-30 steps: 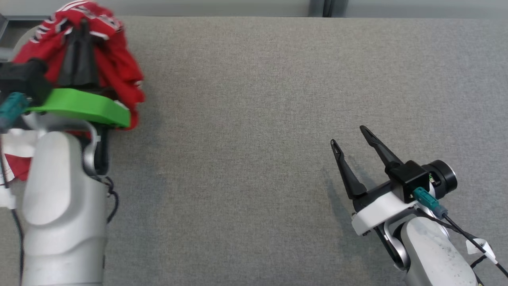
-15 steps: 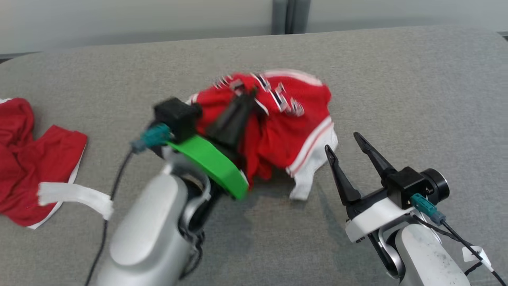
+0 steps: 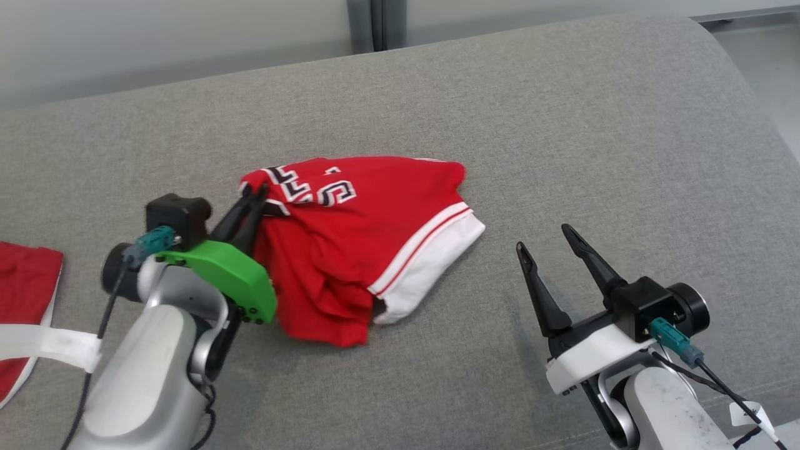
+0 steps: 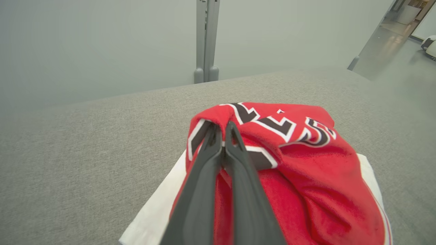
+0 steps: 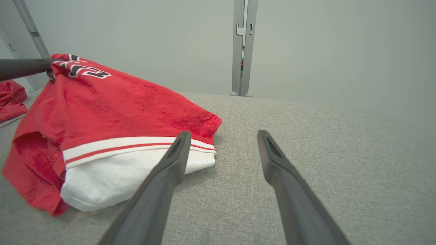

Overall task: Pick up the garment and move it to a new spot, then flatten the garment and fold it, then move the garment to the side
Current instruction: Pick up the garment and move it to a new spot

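Observation:
The garment point(image 3: 350, 237) is a red jersey with black-and-white lettering and a white band, lying crumpled on the middle of the grey table point(image 3: 562, 125). My left gripper point(image 3: 256, 195) is shut on the garment's upper left edge near the lettering; in the left wrist view its two fingers point(image 4: 219, 136) pinch the red fabric point(image 4: 306, 163), which is raised there. To the right of the garment, my right gripper point(image 3: 542, 239) stands open and apart from it; the right wrist view has its fingers point(image 5: 221, 136) spread beside the white band point(image 5: 129, 163).
Another red garment with a white strip point(image 3: 31, 312) lies at the table's left edge, also red at the far left of the right wrist view point(image 5: 12, 100). A pale wall with a grey post point(image 3: 375, 25) runs behind the table. The table's right corner curves away point(image 3: 737, 69).
The camera has turned. My left gripper has carried the garment from the pile at the far left to the middle of the table, where it has settled lower and spread. The right gripper stayed open.

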### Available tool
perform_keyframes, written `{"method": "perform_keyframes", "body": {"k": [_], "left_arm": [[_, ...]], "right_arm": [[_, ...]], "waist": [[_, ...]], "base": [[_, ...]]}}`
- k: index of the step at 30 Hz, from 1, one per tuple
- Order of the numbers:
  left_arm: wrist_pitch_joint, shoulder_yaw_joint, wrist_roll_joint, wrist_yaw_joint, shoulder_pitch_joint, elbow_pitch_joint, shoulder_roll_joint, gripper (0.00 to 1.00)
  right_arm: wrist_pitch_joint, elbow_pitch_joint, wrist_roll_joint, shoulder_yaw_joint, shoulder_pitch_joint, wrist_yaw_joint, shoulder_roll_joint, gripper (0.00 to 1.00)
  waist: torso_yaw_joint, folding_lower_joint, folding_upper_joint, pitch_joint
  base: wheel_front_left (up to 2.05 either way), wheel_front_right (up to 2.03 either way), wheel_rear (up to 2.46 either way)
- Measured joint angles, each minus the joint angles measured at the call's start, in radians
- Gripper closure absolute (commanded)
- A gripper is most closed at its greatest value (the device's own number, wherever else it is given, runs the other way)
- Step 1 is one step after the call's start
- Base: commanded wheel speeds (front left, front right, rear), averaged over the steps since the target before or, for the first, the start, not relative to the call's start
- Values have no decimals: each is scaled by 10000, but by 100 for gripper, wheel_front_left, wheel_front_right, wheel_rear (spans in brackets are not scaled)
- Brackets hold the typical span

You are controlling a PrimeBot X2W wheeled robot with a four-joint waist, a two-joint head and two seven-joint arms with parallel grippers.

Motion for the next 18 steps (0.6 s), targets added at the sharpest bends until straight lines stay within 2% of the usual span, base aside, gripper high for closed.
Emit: {"method": "perform_keyframes", "body": {"k": [3, 11, 12, 15, 16, 17, 18], "left_arm": [[-15, 247, 199, 322, -11, 326, 305, 100], [-173, 359, 399, 884, -172, 1256, 222, 95], [-255, 443, 437, 993, -177, 1386, 228, 92], [-353, 545, 510, 1057, -201, 1641, 230, 43], [-420, 535, 508, 1057, -213, 1701, 198, 5], [-441, 506, 508, 1057, -231, 1764, 144, 0], [-466, 458, 508, 1057, -260, 1831, 92, 0]], "right_arm": [[0, -21, 0, -58, 8, -2, 10, 0], [0, 251, -121, 178, -42, 36, 10, 0], [0, 364, -148, 284, -101, 109, 15, 0], [0, 700, -326, 514, -350, 119, 27, 0], [0, 840, -395, 552, -425, 134, 25, 0], [0, 988, -431, 570, -488, 171, 25, 0], [0, 1145, -481, 581, -548, 180, 25, 0]], "waist": [[-115, 0, 0, 92], [75, 0, 0, 219], [115, 0, 0, 228], [231, 0, 0, 252], [273, 0, 0, 258], [319, 0, 0, 263], [367, 0, 0, 265]], "base": [[0, 0, 0], [0, 0, 0], [0, 0, 0], [0, 0, 0], [0, 0, 0], [0, 0, 0], [0, 0, 0]]}}
